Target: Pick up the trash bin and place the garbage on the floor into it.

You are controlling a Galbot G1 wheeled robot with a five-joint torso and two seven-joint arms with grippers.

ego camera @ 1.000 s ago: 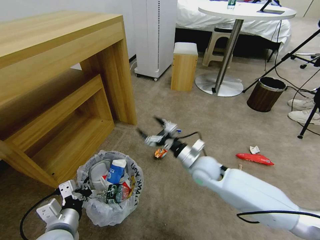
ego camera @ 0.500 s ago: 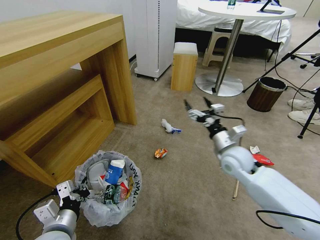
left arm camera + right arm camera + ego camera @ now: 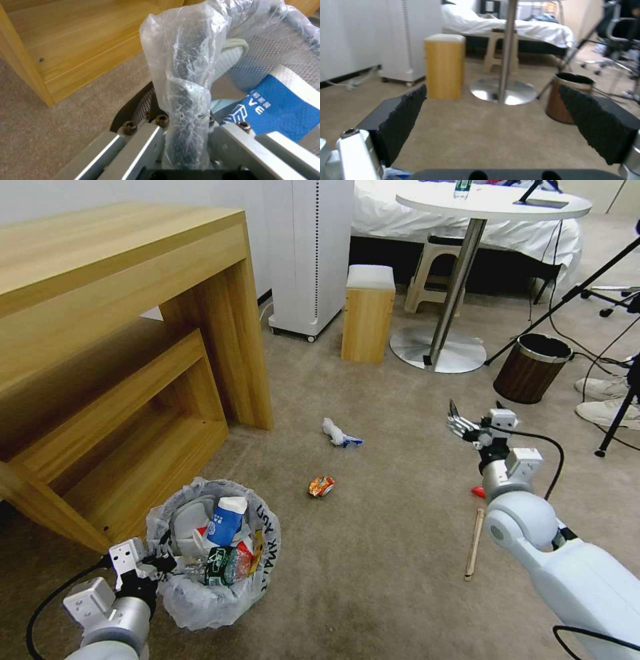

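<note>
The trash bin (image 3: 257, 570), black with a crinkly clear printed bag, hangs low over the floor (image 3: 373, 593) at the lower left. My left gripper (image 3: 157, 565) is shut on its bag-wrapped rim (image 3: 183, 75), seen close between the jaws of the left gripper (image 3: 186, 140). The bin holds a blue-white cup (image 3: 223, 520), a white slipper and a small bottle. On the floor lie a crumpled tissue (image 3: 340, 433), a crushed can (image 3: 321, 486), a wooden stick (image 3: 475, 543) and a red bag corner (image 3: 477, 491) mostly hidden behind my right wrist. My right gripper (image 3: 475, 417) (image 3: 500, 117) hovers open and empty.
A wooden desk (image 3: 133, 333) with a low shelf stands at the left, close to the bin. Farther back are a white tower unit (image 3: 310, 253), a wood stool (image 3: 368, 313), a round table's base (image 3: 437, 350), a brown bin (image 3: 531, 368), tripod legs and a person's shoes (image 3: 603, 400).
My right arm swung from above the crushed can to the right, still open and empty. The bin in my left gripper stayed about in place.
</note>
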